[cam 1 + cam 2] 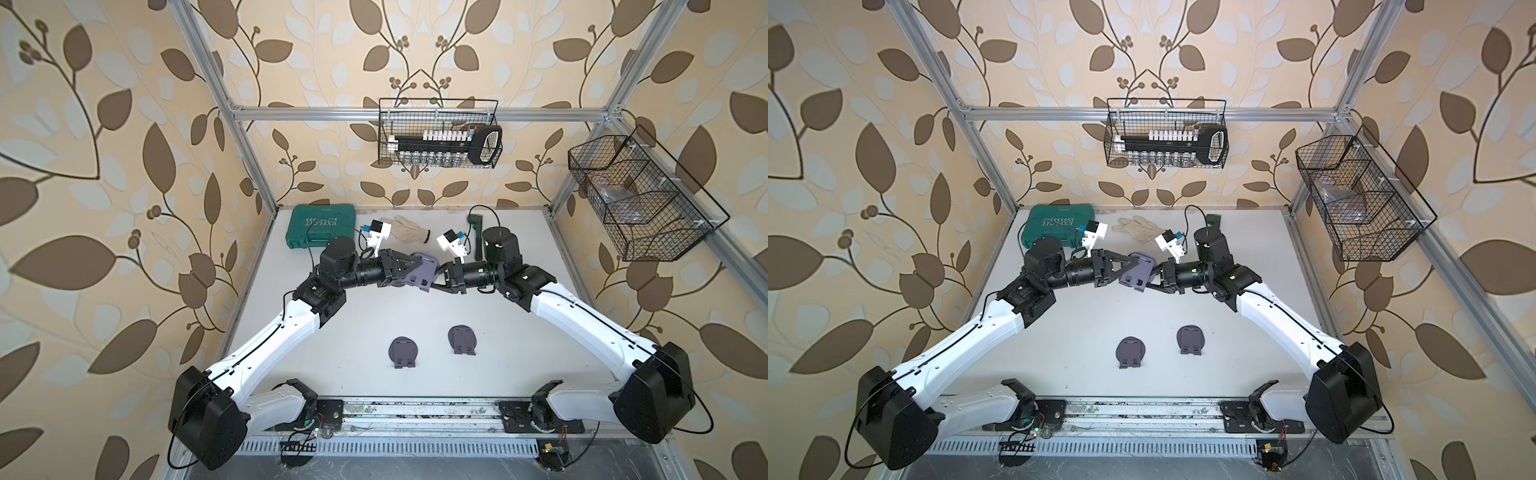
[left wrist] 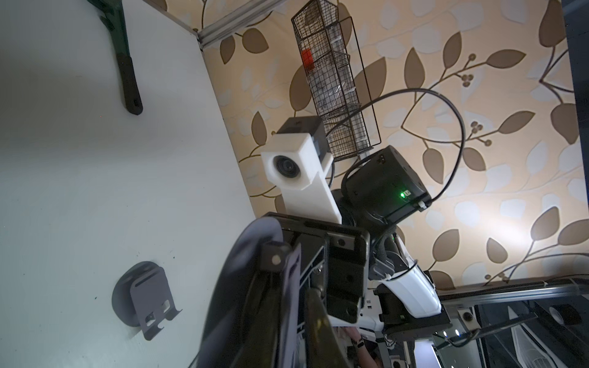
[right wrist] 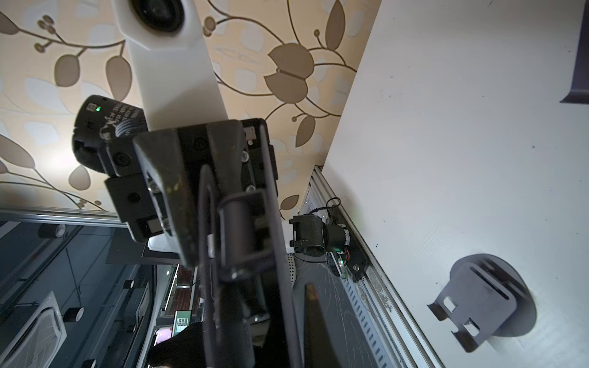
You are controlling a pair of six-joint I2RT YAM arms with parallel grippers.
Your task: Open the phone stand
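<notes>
Elbows wide, left arm and right arm reached inward, wrists level. Both the left gripper and right gripper pinched the phone stand from opposite sides, jaws nearly closed.

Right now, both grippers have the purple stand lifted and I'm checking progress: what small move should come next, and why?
Probably turn the right gripper slightly, swinging its side away, while the left gripper holds firm. Both pinch the phone stand from opposite sides above the table, and its plate looks folded close to the base.
</notes>
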